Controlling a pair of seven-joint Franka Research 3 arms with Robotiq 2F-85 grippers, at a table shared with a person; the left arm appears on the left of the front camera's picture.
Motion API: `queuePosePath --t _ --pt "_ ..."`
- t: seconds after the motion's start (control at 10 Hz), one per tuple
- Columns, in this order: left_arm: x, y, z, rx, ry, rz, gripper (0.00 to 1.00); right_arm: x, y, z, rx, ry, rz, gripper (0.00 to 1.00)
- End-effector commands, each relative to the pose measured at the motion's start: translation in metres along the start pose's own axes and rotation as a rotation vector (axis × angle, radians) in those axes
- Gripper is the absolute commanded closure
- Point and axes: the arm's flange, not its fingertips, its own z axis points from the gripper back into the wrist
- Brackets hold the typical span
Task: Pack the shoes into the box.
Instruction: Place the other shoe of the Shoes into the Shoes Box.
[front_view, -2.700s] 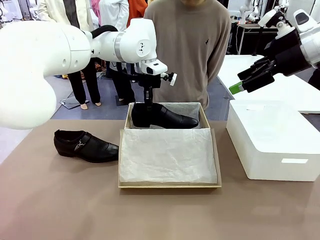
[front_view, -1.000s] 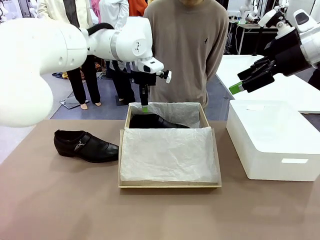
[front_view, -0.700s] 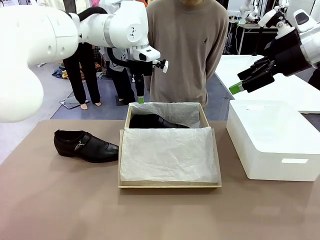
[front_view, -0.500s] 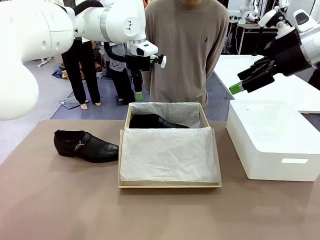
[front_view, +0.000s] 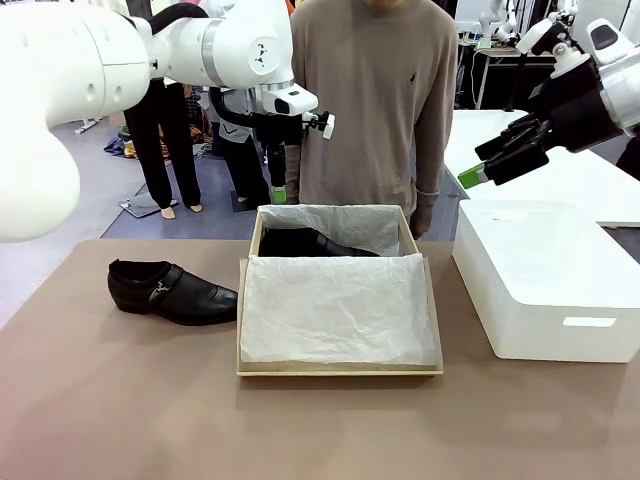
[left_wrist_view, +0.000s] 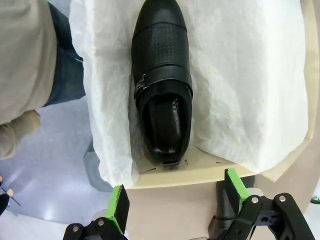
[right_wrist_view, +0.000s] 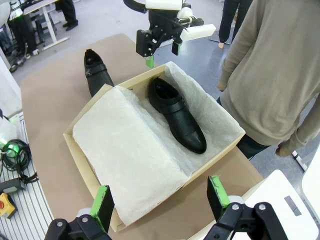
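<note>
Left pincer (front_view: 278, 190) has let go of the shoe (front_view: 318, 243) and lifted up and back from the box (front_view: 340, 371). It now hangs spread and empty above the box's far left corner, fingers pointing down. Brown bench (front_view: 120, 400), open workshop floor behind, a person (front_view: 375, 100) standing at the far edge with arms down. The shoe lies in the far half of the box on white tissue paper (front_view: 335, 310), toe to picture right; the paper covers the near half. Second shoe (front_view: 172, 292) sits on the bench just left of the box, not touching it. Right pincer (front_view: 478, 176) is spread and empty, held high near the white bin (front_view: 545, 290) at right. Open bench in front of the box and the second shoe.
</note>
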Motion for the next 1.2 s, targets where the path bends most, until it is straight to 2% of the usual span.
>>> queuePosePath --t 0.0,0.5,0.6,1.1 --pt "-0.002 0.001 0.003 0.016 0.008 0.008 0.00 0.000 -0.004 -0.002 0.013 -0.021 0.017 0.00" --pt "0.000 0.001 0.000 0.002 -0.001 0.001 0.00 0.000 -0.004 -0.002 0.013 -0.021 0.017 0.00" --pt "-0.008 -0.013 0.010 0.005 -0.006 -0.023 0.00 0.000 -0.004 -0.002 0.013 -0.021 0.017 0.00" --pt "-0.095 -0.061 0.036 0.088 -0.006 -0.139 0.00 0.000 -0.004 -0.002 0.013 -0.021 0.017 0.00"
